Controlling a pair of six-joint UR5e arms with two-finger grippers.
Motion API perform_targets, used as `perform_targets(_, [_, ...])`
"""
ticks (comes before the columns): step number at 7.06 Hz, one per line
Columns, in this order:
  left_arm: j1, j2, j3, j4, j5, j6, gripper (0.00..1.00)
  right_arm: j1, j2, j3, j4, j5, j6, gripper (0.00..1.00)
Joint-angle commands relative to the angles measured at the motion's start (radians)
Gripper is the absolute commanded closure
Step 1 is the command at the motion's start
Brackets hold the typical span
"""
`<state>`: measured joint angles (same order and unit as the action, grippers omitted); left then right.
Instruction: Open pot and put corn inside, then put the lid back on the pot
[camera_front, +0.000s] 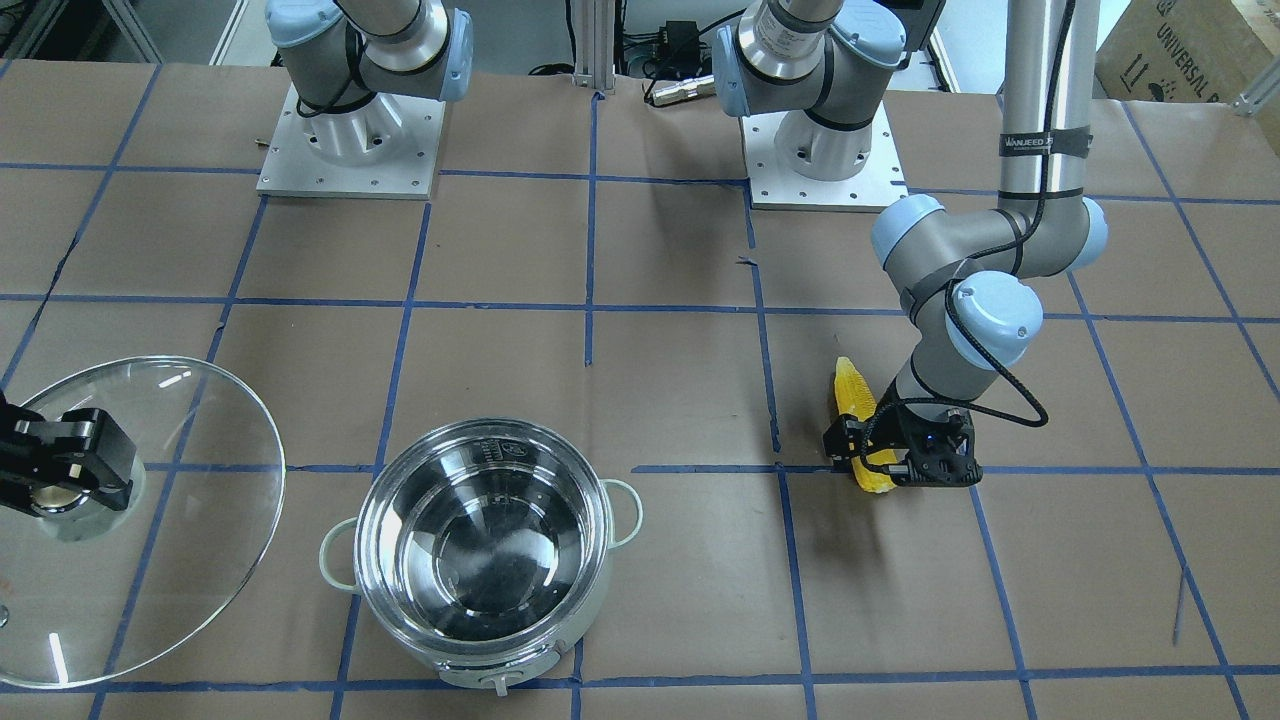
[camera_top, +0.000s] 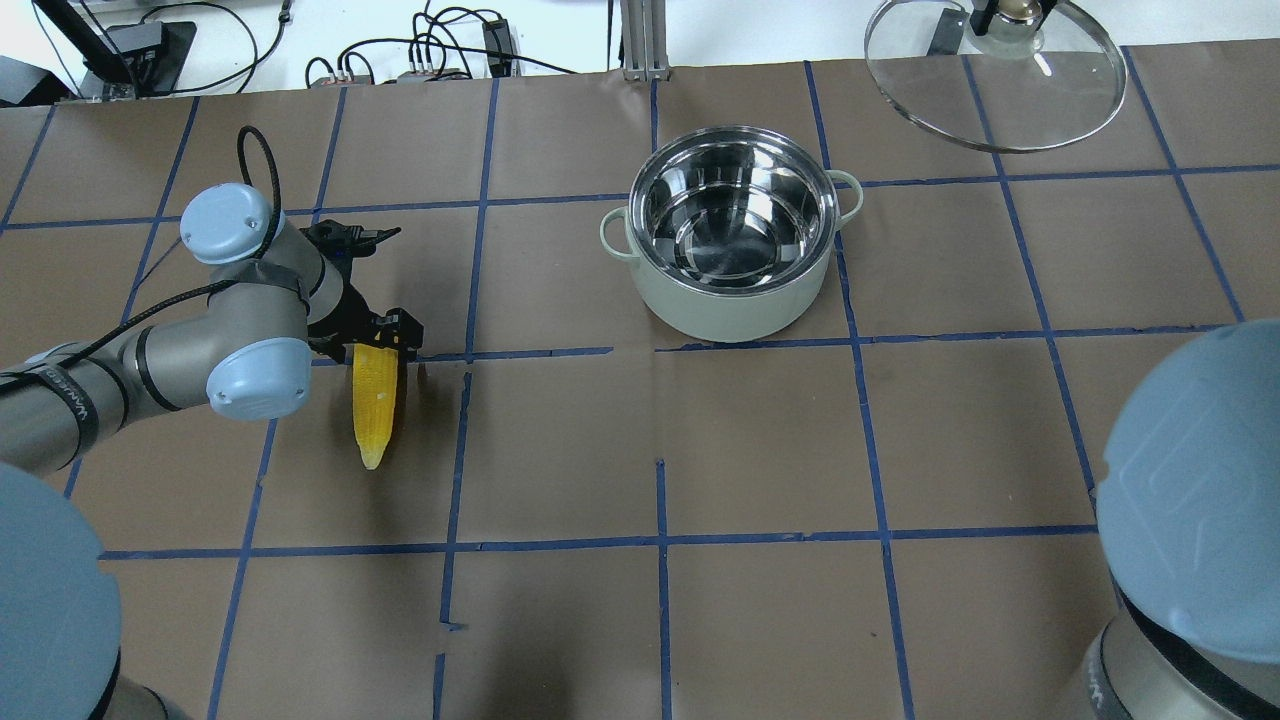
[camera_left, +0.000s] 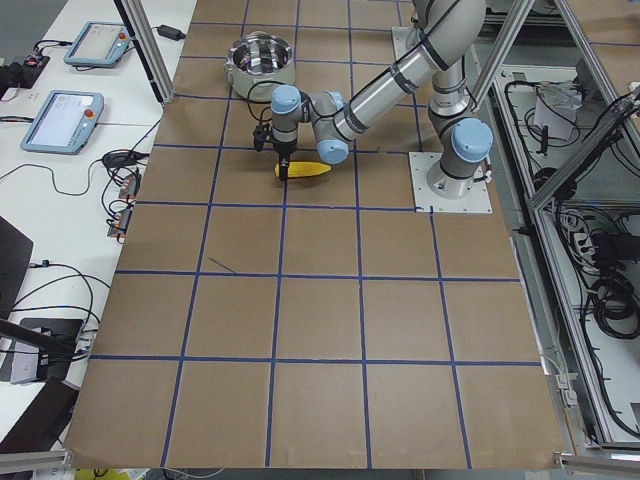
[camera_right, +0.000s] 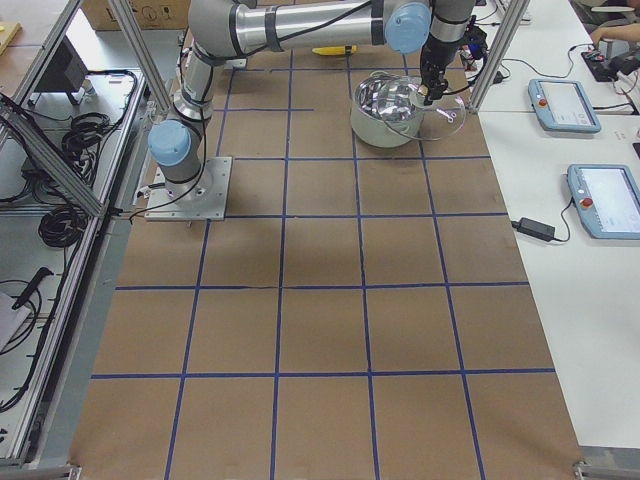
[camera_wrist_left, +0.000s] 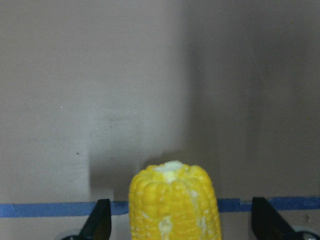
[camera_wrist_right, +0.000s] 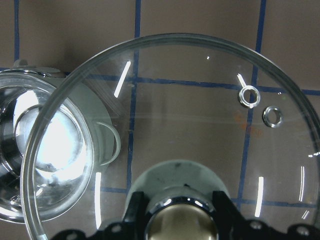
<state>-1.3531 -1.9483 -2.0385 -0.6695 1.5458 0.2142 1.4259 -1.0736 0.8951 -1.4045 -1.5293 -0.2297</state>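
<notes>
The pot (camera_front: 485, 560) stands open and empty on the table; it also shows in the overhead view (camera_top: 735, 230). The yellow corn (camera_front: 862, 420) lies flat on the table, also in the overhead view (camera_top: 378, 405) and close up in the left wrist view (camera_wrist_left: 172, 200). My left gripper (camera_front: 880, 462) is down at the corn's thick end, open, with a finger (camera_wrist_left: 97, 222) on each side and gaps to the cob. My right gripper (camera_front: 60, 470) is shut on the knob of the glass lid (camera_front: 200, 480) and holds it beside the pot, above the table (camera_wrist_right: 200, 100).
The table is brown paper with a blue tape grid (camera_top: 660, 350). Both arm bases (camera_front: 350, 140) stand at the robot's edge. Cables and electronics (camera_top: 420, 60) lie beyond the far edge. Tablets (camera_right: 565, 105) sit on a side bench.
</notes>
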Motion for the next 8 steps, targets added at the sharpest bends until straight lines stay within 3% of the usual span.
perform_targets(1, [0.008, 0.006, -0.014, 0.002, 0.0, 0.001, 0.0, -0.001, -0.003, -0.004, 0.001, 0.0, 0.001, 0.9])
perform_targets(2, [0.008, 0.008, -0.008, 0.002, 0.0, 0.001, 0.0, 0.001, 0.001, -0.002, 0.001, 0.0, 0.001, 0.9])
perform_targets(3, [0.008, 0.009, -0.005, 0.002, -0.001, 0.001, 0.12, 0.001, 0.003, -0.001, 0.002, 0.001, 0.0, 0.9])
perform_targets(4, [0.008, 0.009, -0.003, 0.001, -0.001, -0.001, 0.44, 0.001, 0.003, -0.002, 0.001, 0.001, 0.0, 0.9])
perform_targets(5, [0.006, 0.011, -0.003, -0.002, 0.0, -0.004, 0.58, -0.001, 0.001, -0.002, 0.001, 0.001, 0.0, 0.9])
perform_targets(7, [0.006, 0.035, 0.015, -0.024, 0.005, -0.016, 0.78, 0.002, 0.001, -0.002, 0.001, 0.001, 0.001, 0.9])
perform_targets(8, [-0.01, 0.06, 0.049, -0.092, 0.004, -0.083, 0.82, 0.004, 0.0, -0.002, 0.001, 0.001, 0.001, 0.9])
